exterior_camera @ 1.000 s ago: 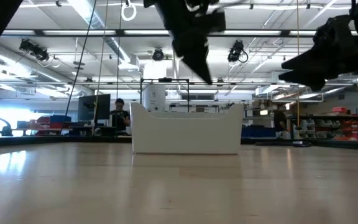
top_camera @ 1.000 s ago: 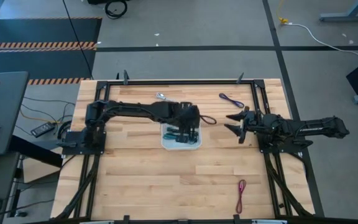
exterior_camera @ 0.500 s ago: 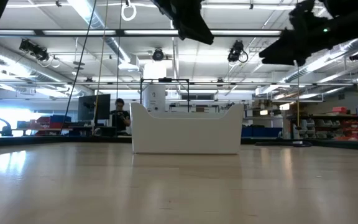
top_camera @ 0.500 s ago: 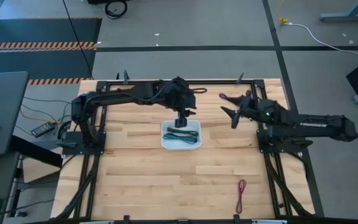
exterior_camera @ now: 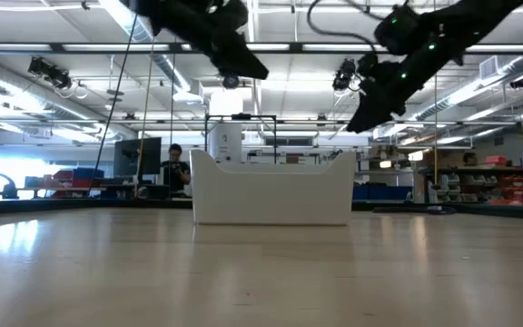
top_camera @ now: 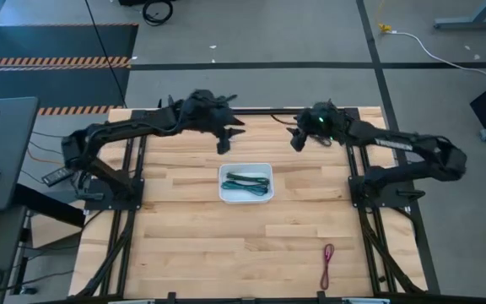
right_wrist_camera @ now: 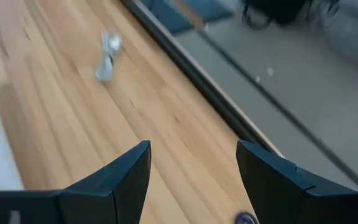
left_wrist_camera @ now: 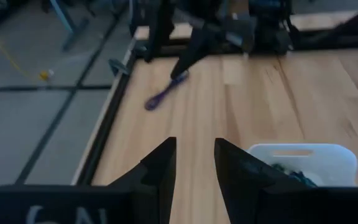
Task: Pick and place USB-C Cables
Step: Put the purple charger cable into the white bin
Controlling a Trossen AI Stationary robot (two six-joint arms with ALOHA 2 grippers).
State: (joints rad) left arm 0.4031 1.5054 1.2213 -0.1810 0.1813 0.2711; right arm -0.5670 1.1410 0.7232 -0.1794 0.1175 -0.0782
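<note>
One second back, the left hand (left_wrist_camera: pixel 194 143) is low over the white rectangular plastic tray (top_camera: pixel 223 169) and the right hand (right_wrist_camera: pixel 192 149) waits retracted at the right side of the wooden tabletop (top_camera: pixel 184 245). Now both arms reach to the far edge. The left hand hangs well above the tabletop beyond the tray, its fingers slightly parted and empty. The right hand is spread wide and empty, raised beside the purple bundled USB-C cable (left_wrist_camera: pixel 163 93). Judged from this, the drop into the tray is complete and each arm is lining up on a new cable. The tray holds the green bundled cable (top_camera: pixel 247 176) and the teal bundled cable (top_camera: pixel 245 187), both with the long axis along the tray's long side, left to right. The purple cable lies flat near the far rail, oblique to it: the end toward the left arm sits closer to the rail, the other end points toward the right arm. The silver-white bundled cable (right_wrist_camera: pixel 107 56) lies flat near the same rail; its axis cannot be told exactly. The dark red bundled cable (top_camera: pixel 327 264) lies near the front right corner, well apart from both hands, with its long axis running front to back.
</note>
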